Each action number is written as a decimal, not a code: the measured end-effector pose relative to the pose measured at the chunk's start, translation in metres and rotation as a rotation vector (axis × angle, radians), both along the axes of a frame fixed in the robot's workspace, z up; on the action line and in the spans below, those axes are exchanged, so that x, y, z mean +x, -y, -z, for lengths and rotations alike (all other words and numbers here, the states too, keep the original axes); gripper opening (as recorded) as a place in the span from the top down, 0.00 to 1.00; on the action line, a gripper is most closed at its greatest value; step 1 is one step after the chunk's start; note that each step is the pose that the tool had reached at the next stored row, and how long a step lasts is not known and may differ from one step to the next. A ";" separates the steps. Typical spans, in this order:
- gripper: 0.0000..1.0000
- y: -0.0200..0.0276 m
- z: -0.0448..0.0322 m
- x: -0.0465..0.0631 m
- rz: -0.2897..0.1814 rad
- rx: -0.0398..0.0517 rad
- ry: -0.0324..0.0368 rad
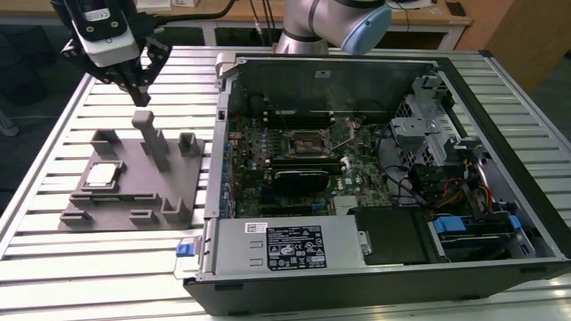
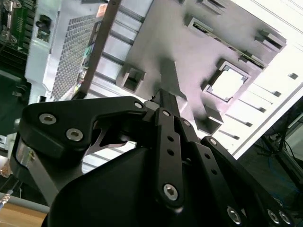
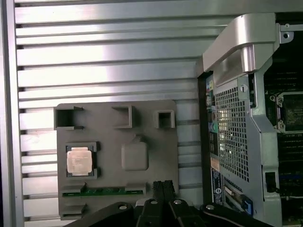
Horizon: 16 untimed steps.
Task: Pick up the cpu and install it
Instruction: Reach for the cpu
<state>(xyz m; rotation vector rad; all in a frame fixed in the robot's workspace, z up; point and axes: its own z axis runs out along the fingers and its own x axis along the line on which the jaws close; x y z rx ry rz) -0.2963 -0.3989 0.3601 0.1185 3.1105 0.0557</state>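
"Exterior view, then: where does the cpu [image 1: 101,175] sit?"

"Flat in a square pocket of the grey holder plate [image 1: 134,180], toward the exterior view's left (it is nearly square, so it has no long axis to speak of)."

"And the gripper [image 1: 140,100]?"

"It hangs over the plate's far side, fingers pressed together on nothing. The cpu lies nearer and further left. To the right, the socket [image 1: 311,142] in the open computer case [image 1: 375,294] looks unfilled."
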 end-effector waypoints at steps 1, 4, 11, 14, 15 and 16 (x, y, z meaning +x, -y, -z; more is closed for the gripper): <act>0.89 0.0000 0.0007 -0.003 0.000 0.0000 0.0001; 0.89 0.0000 0.0029 -0.012 0.000 -0.0001 -0.0001; 0.89 0.0000 0.0091 -0.030 0.000 -0.0002 -0.0001; 0.89 0.0000 0.0121 -0.038 0.000 -0.0001 0.0000; 0.89 0.0000 0.0131 -0.040 0.000 -0.0001 0.0000; 0.89 0.0000 0.0142 -0.042 0.000 -0.0001 0.0000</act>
